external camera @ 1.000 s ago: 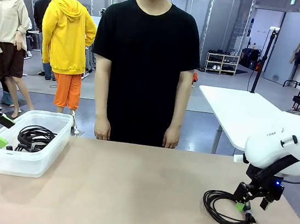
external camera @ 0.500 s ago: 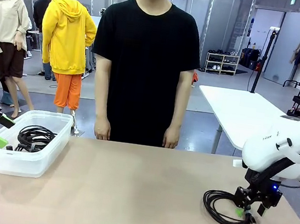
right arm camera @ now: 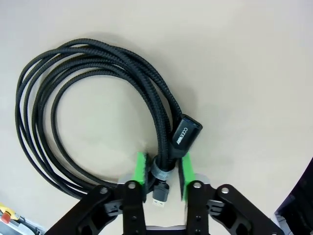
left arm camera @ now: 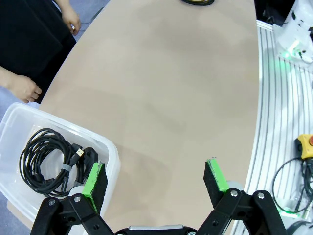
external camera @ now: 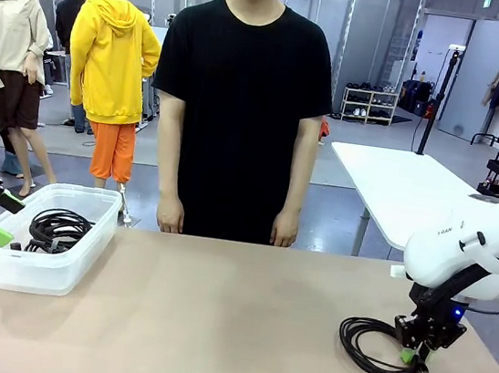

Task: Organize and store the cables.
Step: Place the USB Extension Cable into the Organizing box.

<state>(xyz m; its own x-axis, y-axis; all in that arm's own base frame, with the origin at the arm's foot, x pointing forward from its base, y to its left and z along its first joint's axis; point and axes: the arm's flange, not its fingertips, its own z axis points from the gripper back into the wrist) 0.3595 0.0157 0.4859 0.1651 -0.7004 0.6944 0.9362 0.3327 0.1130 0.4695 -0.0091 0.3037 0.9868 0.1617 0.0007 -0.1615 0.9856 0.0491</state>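
— Black coil (left arm camera: 47, 164) in the clear bin (external camera: 72, 275): one stored?
— Yes. We've one left: the braided cable (right arm camera: 93, 112), well right of the bin, right gripper (right arm camera: 163, 172) pinching its banded bundle. Left gripper (left arm camera: 154, 182) gapes empty by the bin.

We see a braided black cable (right arm camera: 93, 73) with a woven, matt sheath, its coil bound by a grey band (right arm camera: 160, 169); the plug housing (right arm camera: 185, 132) looks like smooth, faintly glossy plastic, and a metal plug tip (right arm camera: 160, 196) shines. The table (external camera: 212, 329) has a smooth matt tan surface. Near its left edge, the bin (external camera: 36, 273) is translucent, milky plastic, and the cables (left arm camera: 46, 164) inside look smoother, rubbery. The gripper pads (left arm camera: 93, 178) are matt green.
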